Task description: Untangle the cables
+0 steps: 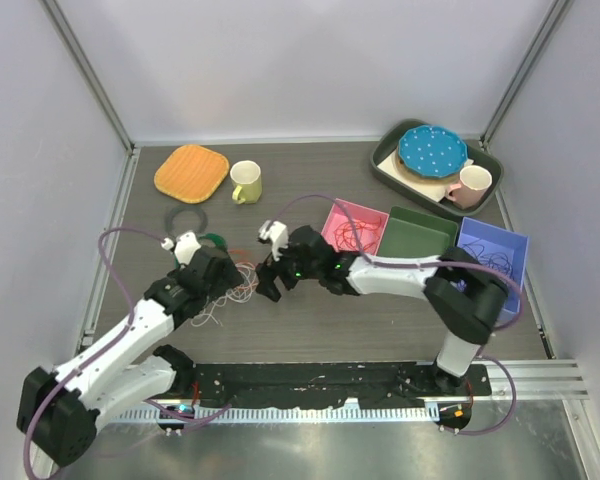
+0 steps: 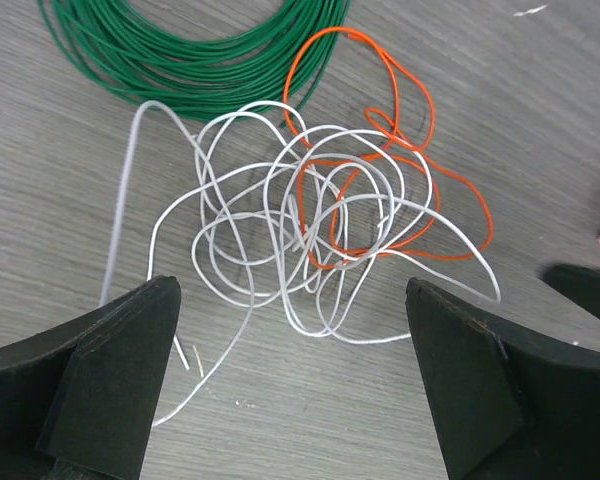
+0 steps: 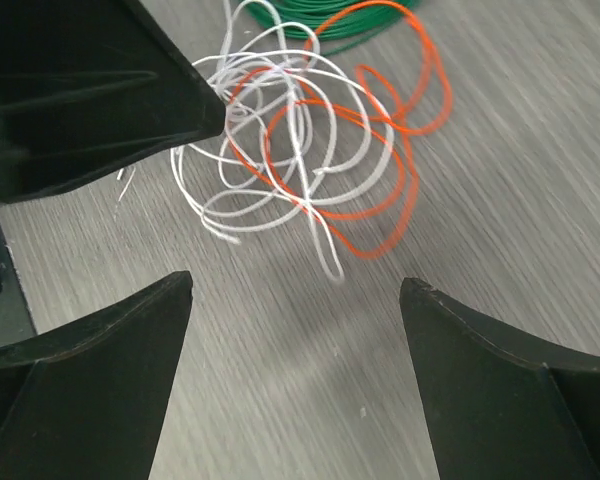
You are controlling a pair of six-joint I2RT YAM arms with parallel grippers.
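Spread wide and empty, the left pincer (image 2: 290,290) hung over the cables (image 2: 320,250): a white cable (image 2: 280,230) snarled through an orange cable (image 2: 429,120) on the bench (image 2: 540,120), at its 12 o'clock. The right pincer (image 3: 297,283) gaped empty too. Separation looked unstarted; the next move called for pinching one orange loop alone at 2 o'clock.

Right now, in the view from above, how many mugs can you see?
2. A yellow mug stands beside the orange mat at the back left. A pink mug sits in the dark tray at the back right, beside the blue plate. None seems hidden.
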